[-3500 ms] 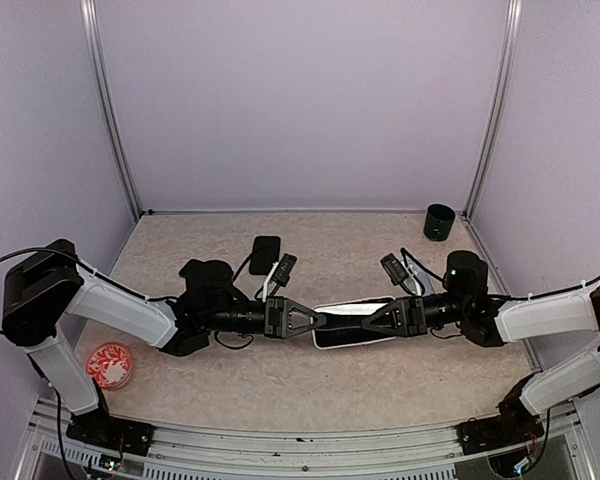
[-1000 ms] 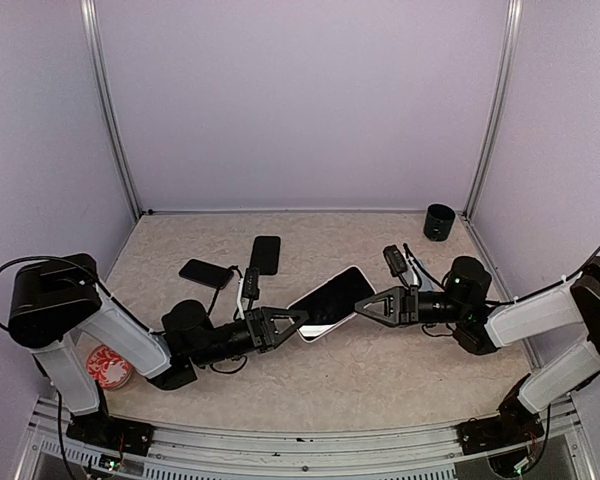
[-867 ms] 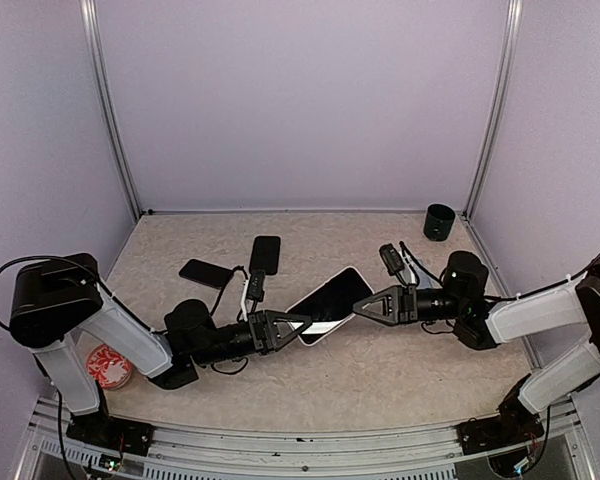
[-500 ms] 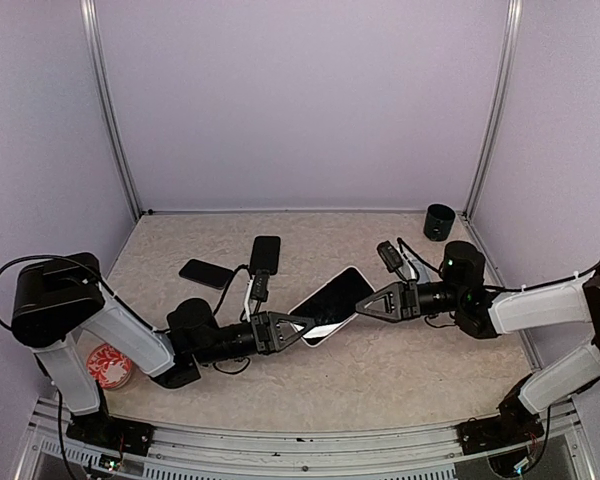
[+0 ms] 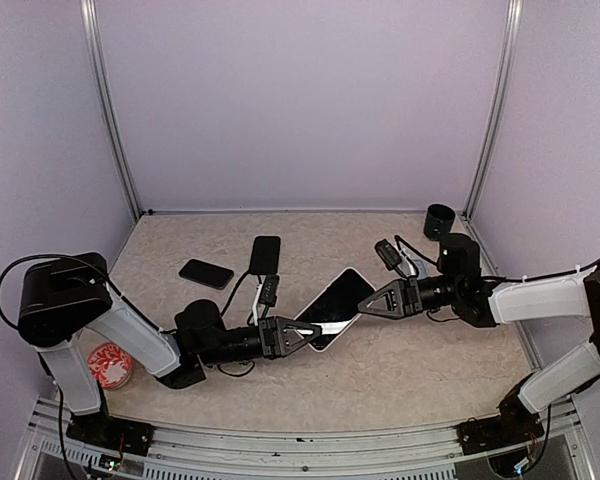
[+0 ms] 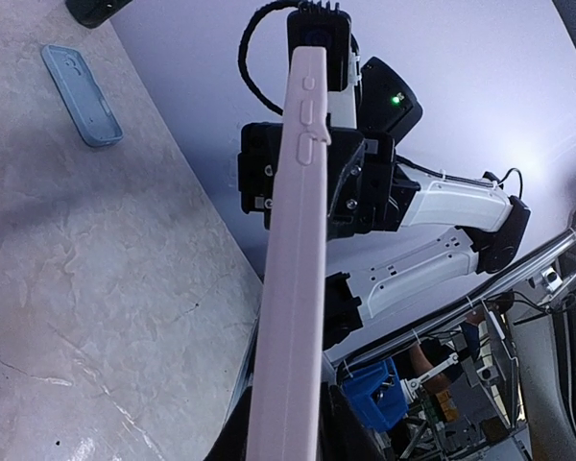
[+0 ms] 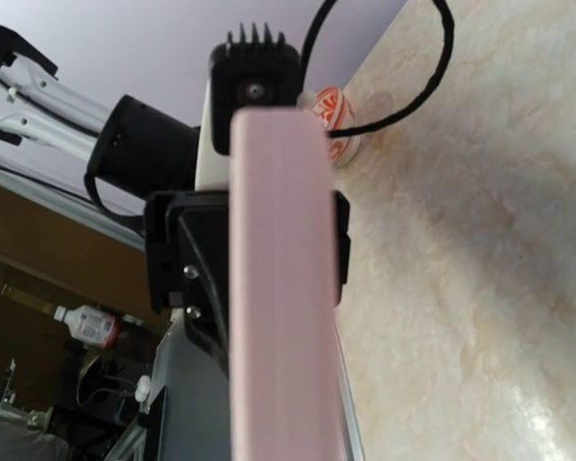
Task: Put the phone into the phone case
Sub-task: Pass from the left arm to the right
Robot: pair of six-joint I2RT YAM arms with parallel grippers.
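Observation:
The phone point(image 5: 332, 300), dark screen up, sits in a pale pink phone case point(image 6: 298, 240) and hangs tilted above the middle of the table between both arms. My left gripper point(image 5: 308, 335) is shut on the case's near left corner; in the left wrist view its dark fingers point(image 6: 344, 427) hug the pink edge. From the right, my right gripper point(image 5: 368, 300) is shut on the far end of the case. The right wrist view looks straight along the pink edge point(image 7: 278, 288), and the case hides that gripper's own fingers.
Two black phones point(image 5: 205, 272) point(image 5: 265, 254) lie flat at the back left. A grey-blue case point(image 6: 81, 83) lies on the table beyond the right gripper. A black cup point(image 5: 439, 221) stands in the back right corner. A red-and-white disc point(image 5: 110, 362) sits near the left arm's base.
Both arms have tilted the phone. The left gripper stayed about in place; the right wrist rose slightly.

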